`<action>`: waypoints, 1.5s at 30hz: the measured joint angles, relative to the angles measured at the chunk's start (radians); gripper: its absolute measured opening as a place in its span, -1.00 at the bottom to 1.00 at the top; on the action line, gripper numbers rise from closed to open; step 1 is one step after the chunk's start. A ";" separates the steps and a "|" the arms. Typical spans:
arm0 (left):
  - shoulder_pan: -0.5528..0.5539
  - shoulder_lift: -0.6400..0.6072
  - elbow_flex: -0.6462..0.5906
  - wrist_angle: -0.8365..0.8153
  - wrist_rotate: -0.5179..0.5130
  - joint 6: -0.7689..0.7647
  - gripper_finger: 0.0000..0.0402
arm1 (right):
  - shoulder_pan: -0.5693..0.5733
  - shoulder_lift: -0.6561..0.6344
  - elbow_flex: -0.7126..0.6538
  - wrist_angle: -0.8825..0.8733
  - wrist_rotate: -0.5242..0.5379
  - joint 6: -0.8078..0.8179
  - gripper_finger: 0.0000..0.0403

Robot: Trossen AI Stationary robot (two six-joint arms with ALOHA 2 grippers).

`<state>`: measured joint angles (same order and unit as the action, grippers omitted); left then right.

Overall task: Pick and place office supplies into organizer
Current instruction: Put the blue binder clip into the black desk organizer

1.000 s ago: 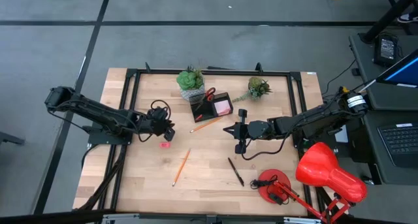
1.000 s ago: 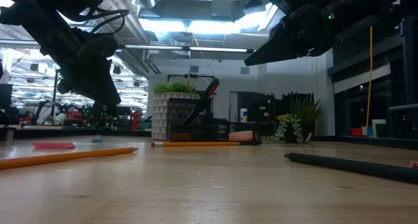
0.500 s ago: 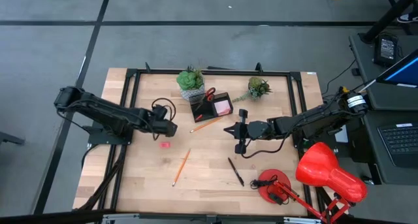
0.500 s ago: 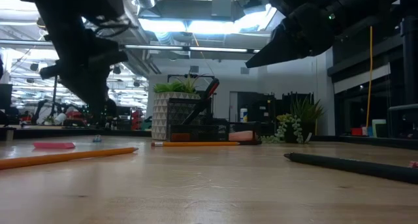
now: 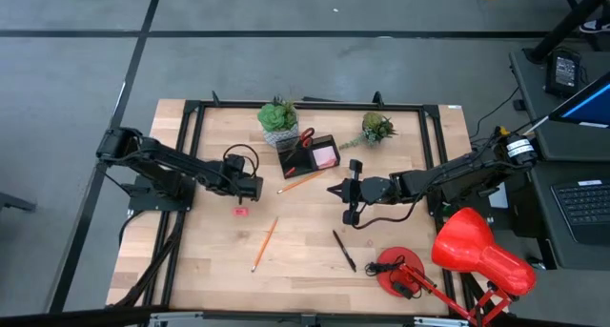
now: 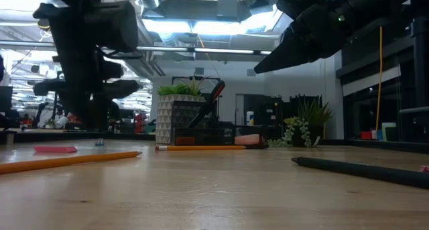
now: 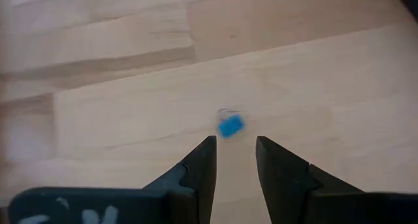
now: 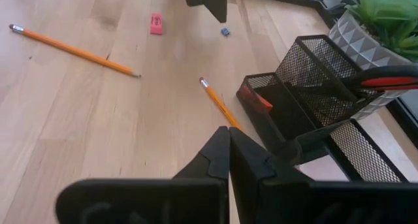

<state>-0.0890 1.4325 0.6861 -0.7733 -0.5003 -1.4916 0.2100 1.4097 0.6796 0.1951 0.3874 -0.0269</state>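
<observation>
My left gripper (image 7: 234,140) stands open and points steeply down, with a small blue piece (image 7: 230,126) on the table just ahead of its fingertips. A pink eraser (image 5: 240,212) lies near it, toward the table's near edge. Two orange pencils (image 5: 264,243) (image 5: 303,181) and a black pen (image 5: 343,251) lie flat on the wood. The black mesh organizer (image 5: 307,153) holds the red-handled scissors (image 5: 306,136), a pink sticky pad (image 5: 326,155) and a small red piece (image 8: 256,98). My right gripper (image 8: 228,134) hovers shut, to the right of the organizer.
Two green potted plants (image 5: 278,120) (image 5: 376,129) stand at the far edge on either side of the organizer. A red desk lamp (image 5: 477,251) fills the near right corner. Bare wood lies between the pencils and the pen.
My left gripper has sunk a little toward the table and moved slightly toward the left edge. It has tipped more steeply downward and rolled about its wrist. My right arm has kept still.
</observation>
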 joint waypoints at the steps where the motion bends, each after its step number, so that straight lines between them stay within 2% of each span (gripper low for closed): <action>1: 0.000 0.006 0.000 0.015 -0.001 -0.004 -0.49 | 0.000 0.000 0.000 0.000 0.000 0.000 -0.95; 13: 0.013 0.057 0.000 0.058 -0.048 -0.004 -0.48 | 0.000 0.000 0.000 -0.005 0.000 0.000 -0.95; 21: 0.021 0.057 0.000 0.056 -0.031 0.007 -0.32 | 0.000 0.000 0.000 -0.005 0.000 -0.002 -0.95; 28: 0.021 0.057 0.000 0.057 -0.035 -0.077 -0.22 | 0.000 0.000 0.000 -0.005 0.000 -0.003 -0.95; 45: 0.018 0.060 -0.001 0.058 -0.049 -0.175 -0.23 | 0.000 0.000 0.000 -0.006 0.000 -0.008 -0.95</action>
<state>-0.0713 1.4926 0.6853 -0.7154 -0.5490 -1.6661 0.2104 1.4097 0.6796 0.1894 0.3874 -0.0345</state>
